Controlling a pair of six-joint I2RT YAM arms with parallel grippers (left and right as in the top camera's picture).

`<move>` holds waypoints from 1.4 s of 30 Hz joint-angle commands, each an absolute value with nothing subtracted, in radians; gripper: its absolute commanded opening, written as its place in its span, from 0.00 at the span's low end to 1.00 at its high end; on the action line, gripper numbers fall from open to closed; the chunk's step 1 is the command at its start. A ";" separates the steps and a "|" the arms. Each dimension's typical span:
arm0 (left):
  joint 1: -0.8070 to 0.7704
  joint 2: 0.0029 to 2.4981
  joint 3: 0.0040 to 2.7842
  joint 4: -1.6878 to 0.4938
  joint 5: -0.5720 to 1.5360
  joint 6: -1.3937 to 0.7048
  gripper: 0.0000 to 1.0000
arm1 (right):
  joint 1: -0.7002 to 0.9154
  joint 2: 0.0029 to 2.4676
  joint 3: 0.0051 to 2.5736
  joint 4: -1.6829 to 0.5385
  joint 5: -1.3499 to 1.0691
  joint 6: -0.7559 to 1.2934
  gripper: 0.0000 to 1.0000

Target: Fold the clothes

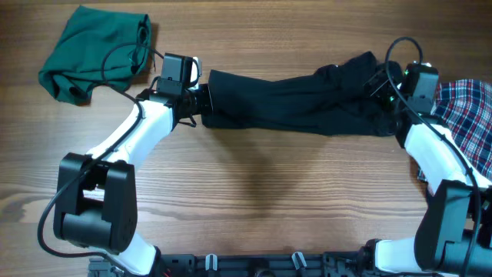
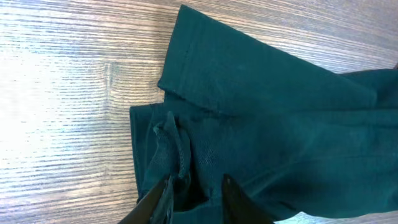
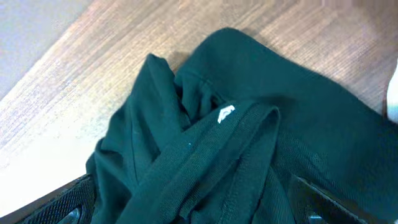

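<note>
Across the counter (image 1: 254,192) you have the black top (image 1: 292,100) lying as one long band, its long axis running left to right between your arms. The green garment (image 1: 96,50) sits apart at the far left and the plaid one (image 1: 469,115) near the right end. Your left fingers (image 2: 194,198) are at the band's left end, narrowly parted above the cloth, with no fold between them. Your right fingers (image 3: 199,202) stand wide over the right end, holding nothing. Each arm is nearest its own end.

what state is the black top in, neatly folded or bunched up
Bunched, not neatly folded: the black top lies gathered into a long uneven band on the table, rumpled at its right end.
</note>
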State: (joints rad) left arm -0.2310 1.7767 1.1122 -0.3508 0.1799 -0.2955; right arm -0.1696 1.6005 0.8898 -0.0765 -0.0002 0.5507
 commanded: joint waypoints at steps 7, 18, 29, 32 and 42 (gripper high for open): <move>-0.178 1.674 1.126 -0.365 0.179 -0.378 0.62 | -0.175 1.515 1.087 -0.304 -0.297 0.370 1.00; -0.097 1.674 1.126 -0.427 0.372 -0.295 0.66 | -0.189 1.515 1.087 -0.427 -0.149 0.479 1.00; -0.133 1.678 1.126 -0.434 0.371 -0.381 0.68 | -0.227 1.568 1.093 -0.427 -0.075 0.404 1.00; -0.133 1.678 1.126 -0.435 0.371 -0.374 0.70 | -0.315 1.664 1.184 -0.519 -0.104 0.330 1.00; -0.134 1.678 1.126 -0.435 0.371 -0.374 0.75 | -0.466 1.986 1.650 -0.760 -0.261 -0.011 1.00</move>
